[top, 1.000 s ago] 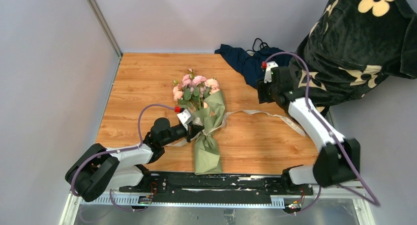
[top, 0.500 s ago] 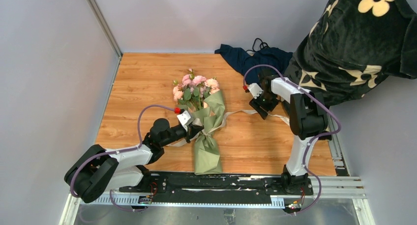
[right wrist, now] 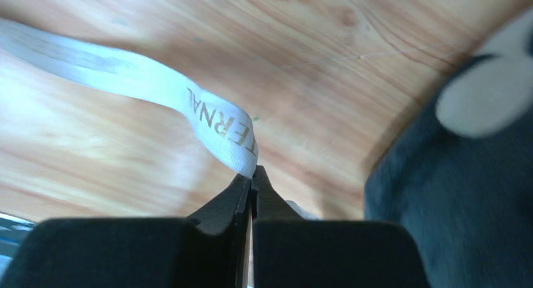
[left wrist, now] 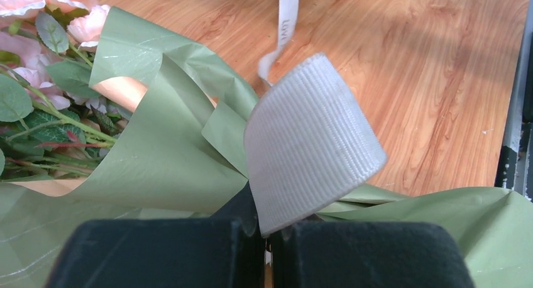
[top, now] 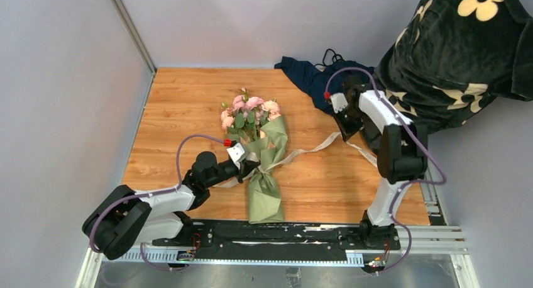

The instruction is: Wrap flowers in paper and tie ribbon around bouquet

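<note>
Bouquet (top: 263, 175) lies on the wooden tabletop (top: 188, 112), with its sage paper (top: 271, 140) cone closed around the stems and the pink flowers (top: 248, 109) at the far end. Ribbon (top: 308, 149) runs from its waist out to the right. The left gripper (left wrist: 265, 228) stays pinched on one ribbon end beside the cone. The right gripper (right wrist: 251, 182), open above the strip a moment ago, has now clamped shut on it and raised it. With both sides held, tying looks ready to begin.

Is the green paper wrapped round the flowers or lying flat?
Wrapped. The paper forms a cone around the flowers, whose pink heads poke out of its wide end.
</note>
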You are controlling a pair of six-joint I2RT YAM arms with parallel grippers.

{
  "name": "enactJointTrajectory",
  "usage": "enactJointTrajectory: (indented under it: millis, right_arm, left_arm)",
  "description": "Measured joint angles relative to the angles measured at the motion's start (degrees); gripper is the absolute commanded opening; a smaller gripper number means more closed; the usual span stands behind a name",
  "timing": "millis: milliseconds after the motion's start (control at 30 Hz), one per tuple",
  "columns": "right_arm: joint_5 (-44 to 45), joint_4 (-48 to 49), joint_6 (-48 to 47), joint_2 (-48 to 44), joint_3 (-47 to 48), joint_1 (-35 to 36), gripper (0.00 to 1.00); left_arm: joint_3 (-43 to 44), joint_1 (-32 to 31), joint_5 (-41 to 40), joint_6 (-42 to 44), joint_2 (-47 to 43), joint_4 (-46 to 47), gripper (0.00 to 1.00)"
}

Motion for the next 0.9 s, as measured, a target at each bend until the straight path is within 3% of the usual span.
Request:
enactJointTrajectory:
  millis: [133, 300, 367, 433, 500, 533, 567, 633, 767, 900]
  right_arm:
    - [-2.56, -0.04, 10.8, -9.99, 4.72, 6.47, 0.0]
    - [-9.51, 14.8, 18.53, -10.99, 21.81, 35.78, 0.0]
    - [-14.69, 19.82, 20.79, -7.82, 27.74, 43.85, 0.0]
    - [-18.32, 22.91, 22.27, -4.57, 32.17, 48.63, 0.1]
    - [-20.28, 24.06, 23.21, -1.29, 35.54, 50.93, 0.33]
    - [-21.07, 24.09, 23.54, 0.33, 36.81, 51.47, 0.54]
    - [-21.57, 23.91, 23.71, 1.68, 37.77, 51.67, 0.66]
    - [-21.77, 23.15, 23.8, 3.63, 38.25, 51.67, 0.72]
    - [-21.0, 21.0, 23.87, 3.37, 37.13, 50.49, 0.75]
    - [-20.59, 23.08, 23.65, -4.81, 28.22, 46.95, 0.78]
  left_arm:
    - [-0.04, -0.04, 0.37, 1.44, 0.0, -0.04, 0.0]
    - [-0.7, -0.11, 0.92, 3.04, -0.39, -0.2, 0.0]
    - [-0.81, -0.17, 1.09, 4.02, -1.01, -0.98, 0.0]
    - [-0.92, -0.2, 1.73, 5.18, -1.7, -1.36, 0.0]
    - [-1.03, -0.22, 2.43, 6.19, -2.27, -1.42, 0.0]
    - [-1.09, -0.26, 2.62, 6.64, -2.43, -1.44, 0.0]
    - [-1.11, -0.37, 3.04, 7.13, -2.58, -1.53, 0.0]
    - [-1.14, -0.52, 3.37, 7.5, -2.62, -1.62, 0.0]
    - [-1.42, -0.55, 3.91, 8.09, -2.67, -1.7, 0.0]
    - [-1.88, -0.85, 4.33, 8.04, -2.73, -2.32, 0.0]
